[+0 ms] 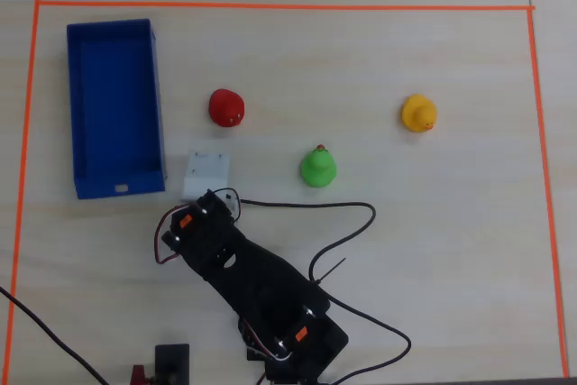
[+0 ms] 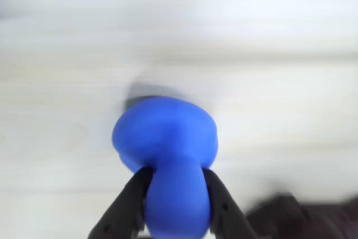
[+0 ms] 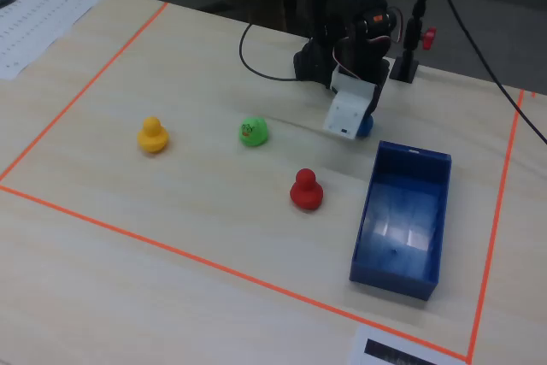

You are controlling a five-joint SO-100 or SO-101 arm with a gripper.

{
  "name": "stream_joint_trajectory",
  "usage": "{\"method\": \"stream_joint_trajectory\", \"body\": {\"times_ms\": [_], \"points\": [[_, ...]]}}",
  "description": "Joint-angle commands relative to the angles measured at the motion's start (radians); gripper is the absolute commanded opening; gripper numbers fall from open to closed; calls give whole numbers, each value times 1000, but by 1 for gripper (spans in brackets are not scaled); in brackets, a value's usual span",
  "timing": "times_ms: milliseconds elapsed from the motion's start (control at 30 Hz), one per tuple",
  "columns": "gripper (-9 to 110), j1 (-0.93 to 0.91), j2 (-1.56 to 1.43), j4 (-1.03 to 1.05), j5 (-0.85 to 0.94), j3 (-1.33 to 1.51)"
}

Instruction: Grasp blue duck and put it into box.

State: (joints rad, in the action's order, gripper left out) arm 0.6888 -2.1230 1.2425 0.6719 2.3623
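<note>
In the wrist view my gripper is shut on the blue duck, with a black finger on each side of its body, and holds it over the pale table. In the overhead view the duck is hidden under my gripper, which is just right of the near end of the blue box. In the fixed view a bit of the duck shows under the white wrist housing, just beyond the box. The box is empty.
A red duck, a green duck and a yellow duck stand on the table inside an orange tape border. A black cable loops to the right of the arm.
</note>
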Motion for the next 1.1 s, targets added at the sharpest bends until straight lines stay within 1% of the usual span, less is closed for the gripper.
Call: {"method": "stream_joint_trajectory", "body": {"times_ms": [0,100,200,367,633,767,1067], "points": [[0,-170,-61,178,14,-393],[0,-198,31,281,-31,-739],[0,-123,173,336,-112,-988],[0,31,387,344,-195,-1215],[0,66,765,370,-161,-1646],[0,57,914,328,-141,-1717],[3,18,1106,212,-132,-1713]]}}
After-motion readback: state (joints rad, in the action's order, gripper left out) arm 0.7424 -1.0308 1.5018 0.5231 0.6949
